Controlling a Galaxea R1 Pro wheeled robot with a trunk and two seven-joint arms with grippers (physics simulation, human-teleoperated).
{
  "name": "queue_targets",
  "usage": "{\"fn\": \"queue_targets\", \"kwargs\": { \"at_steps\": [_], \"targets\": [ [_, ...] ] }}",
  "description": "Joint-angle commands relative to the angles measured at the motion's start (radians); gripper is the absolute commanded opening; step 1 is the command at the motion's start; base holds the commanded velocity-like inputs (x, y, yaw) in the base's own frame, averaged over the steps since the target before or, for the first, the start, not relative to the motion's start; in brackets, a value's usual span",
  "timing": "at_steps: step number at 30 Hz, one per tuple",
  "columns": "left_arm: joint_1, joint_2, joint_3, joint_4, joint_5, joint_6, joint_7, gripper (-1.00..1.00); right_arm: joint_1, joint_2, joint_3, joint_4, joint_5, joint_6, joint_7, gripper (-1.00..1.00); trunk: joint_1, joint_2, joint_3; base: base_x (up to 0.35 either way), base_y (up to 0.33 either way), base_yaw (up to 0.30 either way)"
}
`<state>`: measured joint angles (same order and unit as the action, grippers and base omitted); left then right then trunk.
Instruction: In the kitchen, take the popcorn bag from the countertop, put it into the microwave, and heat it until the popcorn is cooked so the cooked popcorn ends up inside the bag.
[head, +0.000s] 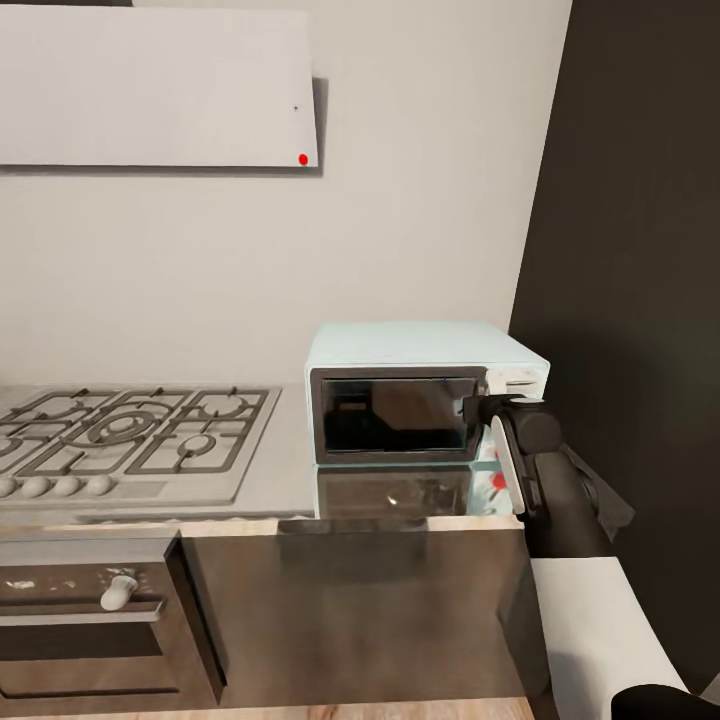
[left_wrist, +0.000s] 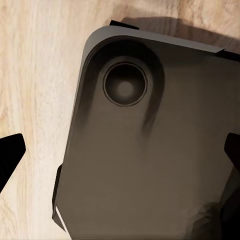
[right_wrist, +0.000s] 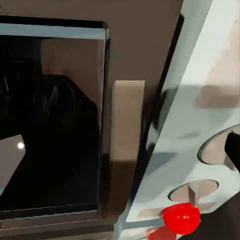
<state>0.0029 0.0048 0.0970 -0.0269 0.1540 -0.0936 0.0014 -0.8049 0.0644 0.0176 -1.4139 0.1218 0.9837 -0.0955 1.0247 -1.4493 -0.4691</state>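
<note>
My right gripper (head: 487, 408) sits at the microwave (head: 420, 385) door's knob-side edge; its fingers are hidden, so spread or pressed I cannot tell. Left gripper (left_wrist: 120, 150) fingertips stand spread, both cut off at the frame edges.

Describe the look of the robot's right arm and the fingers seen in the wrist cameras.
In the head view the right arm is matte black near the wrist, with a narrow white strip along one side and a rounded joint housing; lower down it wears a white casing above another black segment. In the left wrist view the fingers show as plain black tips at the picture's edges.
</note>
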Motion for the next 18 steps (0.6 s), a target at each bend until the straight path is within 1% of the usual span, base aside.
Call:
{"fn": "queue_targets", "kwargs": {
  "at_steps": [1,3,4,10,18],
  "targets": [
    [0.000,0.000,0.007,-0.001,0.001,-0.001,0.000,1.00,0.000,0.000,0.001,0.000,0.007,0.006,0.002,1.00,0.000,0.000,-0.001,0.000,0.000,0.000],
    [0.000,0.000,0.007,-0.001,0.001,-0.001,0.000,1.00,0.000,0.000,0.001,0.000,0.007,0.006,0.002,1.00,0.000,0.000,-0.001,0.000,0.000,0.000],
    [0.000,0.000,0.007,-0.001,0.001,-0.001,0.000,1.00,0.000,0.001,0.001,0.000,0.007,0.005,0.002,-1.00,0.000,0.000,-0.001,0.000,0.000,0.000],
    [0.000,0.000,0.007,-0.001,0.001,-0.001,0.000,1.00,0.000,0.000,0.000,0.032,0.007,0.004,0.002,-1.00,0.000,0.000,-0.001,0.000,0.000,0.000],
    [0.000,0.000,0.007,-0.001,0.001,0.000,0.000,1.00,0.000,-0.001,-0.001,0.036,0.010,0.004,0.002,-1.00,0.000,0.000,-0.001,-0.018,0.000,0.000]
  ]
}}
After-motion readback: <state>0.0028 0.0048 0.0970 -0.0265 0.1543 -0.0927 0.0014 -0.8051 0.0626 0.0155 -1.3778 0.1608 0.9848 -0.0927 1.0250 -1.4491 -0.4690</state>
